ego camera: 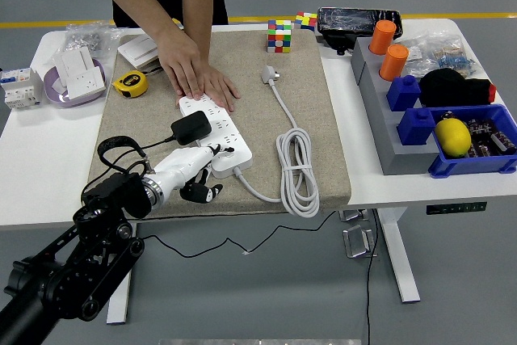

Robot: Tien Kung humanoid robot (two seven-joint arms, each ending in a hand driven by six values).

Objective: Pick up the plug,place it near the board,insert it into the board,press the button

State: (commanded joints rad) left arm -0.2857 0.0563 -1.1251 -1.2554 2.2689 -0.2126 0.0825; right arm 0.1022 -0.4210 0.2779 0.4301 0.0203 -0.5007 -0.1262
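Already the black plug (pixel 191 128) sits seated in the white power board (pixel 216 136), near the middle of its left side, so what seems to remain is the button press. The board lies on the beige mat (pixel 315 119) with its long axis running diagonally, from the far end under a person's hand (pixel 196 74), which presses flat on it, down to the near end where the white cable (pixel 296 169) leaves and coils to the right. The robot's left hand (pixel 190 171) comes in from the lower left and lies along the mat just beside the board's near-left corner, one finger stretched out toward the board and the others folded down below the hand, with the outstretched tip at or over the near end; whether it actually touches cannot be told. It holds nothing. The button itself is too small to pick out, though it likely sits at that near end, just ahead and to the right of that fingertip. The left hand is plainly the nearer one, as no right arm shows. A short push forward and down along the hand's own line looks like what the move calls for.
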